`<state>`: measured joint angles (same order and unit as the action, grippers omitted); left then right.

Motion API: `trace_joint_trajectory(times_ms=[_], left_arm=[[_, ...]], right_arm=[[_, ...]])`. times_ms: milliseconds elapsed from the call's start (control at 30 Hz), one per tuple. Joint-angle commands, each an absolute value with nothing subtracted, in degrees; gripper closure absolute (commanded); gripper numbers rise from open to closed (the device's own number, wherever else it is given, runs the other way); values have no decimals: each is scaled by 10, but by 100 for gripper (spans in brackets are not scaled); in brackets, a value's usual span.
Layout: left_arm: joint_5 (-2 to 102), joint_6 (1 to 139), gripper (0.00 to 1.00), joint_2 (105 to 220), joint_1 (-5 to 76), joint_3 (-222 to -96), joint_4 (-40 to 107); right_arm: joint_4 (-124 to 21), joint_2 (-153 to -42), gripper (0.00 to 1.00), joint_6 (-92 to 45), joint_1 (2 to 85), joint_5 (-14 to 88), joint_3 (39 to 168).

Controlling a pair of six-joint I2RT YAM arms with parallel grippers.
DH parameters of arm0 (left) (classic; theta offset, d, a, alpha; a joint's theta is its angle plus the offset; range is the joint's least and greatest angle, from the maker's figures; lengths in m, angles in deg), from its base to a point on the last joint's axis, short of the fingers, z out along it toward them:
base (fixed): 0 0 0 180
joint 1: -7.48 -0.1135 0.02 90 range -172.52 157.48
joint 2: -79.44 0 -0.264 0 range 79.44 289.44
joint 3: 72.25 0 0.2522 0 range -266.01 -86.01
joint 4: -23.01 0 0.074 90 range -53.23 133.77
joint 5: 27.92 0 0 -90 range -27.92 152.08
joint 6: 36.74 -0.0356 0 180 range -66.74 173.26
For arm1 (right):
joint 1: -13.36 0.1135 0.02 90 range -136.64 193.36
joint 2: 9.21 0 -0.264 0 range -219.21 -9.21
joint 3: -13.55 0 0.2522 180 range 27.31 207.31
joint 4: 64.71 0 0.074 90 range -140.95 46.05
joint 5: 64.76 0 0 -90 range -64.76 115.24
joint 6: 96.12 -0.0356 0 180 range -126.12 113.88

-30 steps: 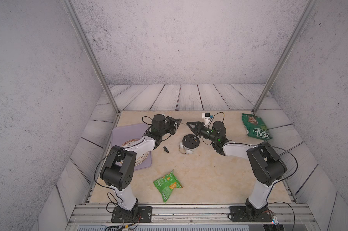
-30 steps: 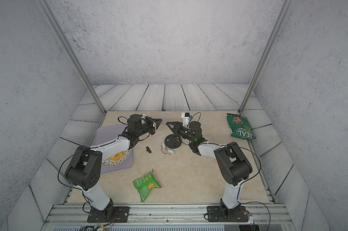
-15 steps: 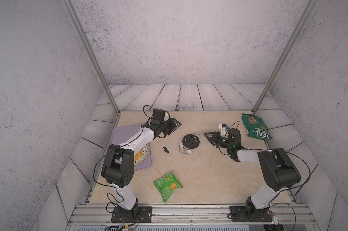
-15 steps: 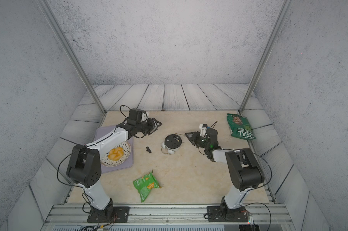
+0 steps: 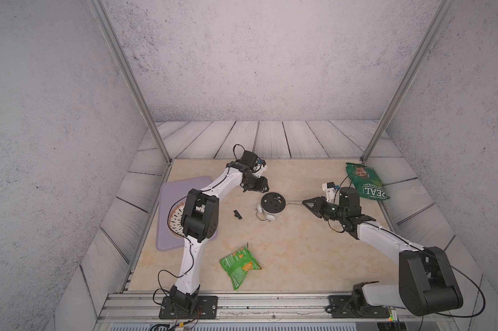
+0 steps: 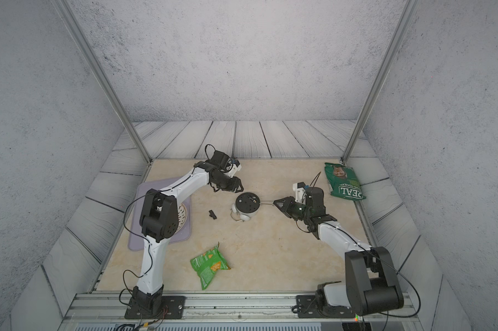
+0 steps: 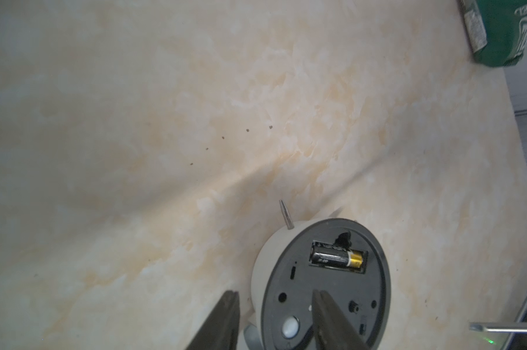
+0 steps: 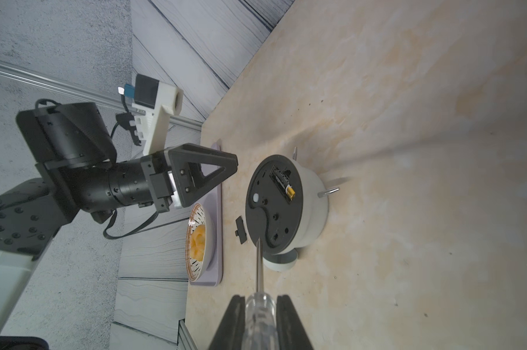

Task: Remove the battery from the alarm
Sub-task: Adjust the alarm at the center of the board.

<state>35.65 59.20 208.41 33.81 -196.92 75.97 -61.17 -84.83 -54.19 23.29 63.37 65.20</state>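
Battery (image 7: 336, 257), likely light and slick, in the back of the alarm (image 7: 325, 291), best pinched mid-barrel; left jaws apart, right jaws clamp screwdriver (image 8: 259, 309).

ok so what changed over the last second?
The right tool, shut on the screwdriver, backed away from the alarm toward the robot's right; its shaft points at the alarm. The left tool moved closer to the alarm and its jaws opened. The alarm, the loose black cover and the green snack bag did not move; the battery sits in its slot.
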Motion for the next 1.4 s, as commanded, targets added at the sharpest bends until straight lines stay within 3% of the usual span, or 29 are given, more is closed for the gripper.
trace_joint_trajectory(times_ms=[0, 333, 500, 667, 867, 1067, 1367], left_arm=[[339, 549, 60, 2097, 337, -1990, 799], [324, 581, 74, 2113, 342, -1960, 793], [321, 627, 85, 2079, 342, -1879, 770], [336, 684, 90, 2030, 342, -1807, 766], [353, 769, 86, 1949, 352, -1715, 790], [332, 833, 70, 1879, 361, -1623, 775], [286, 787, 49, 1836, 350, -1638, 787]], right_arm=[[-556, -816, 100, -505, 232, 618, 660], [-490, -798, 100, -473, 233, 593, 678], [-427, -783, 100, -431, 232, 562, 700], [-396, -788, 100, -412, 236, 555, 720], [-317, -818, 100, -363, 265, 526, 788], [-199, -893, 100, -291, 339, 464, 905], [-46, -1022, 100, -235, 435, 362, 1078]])
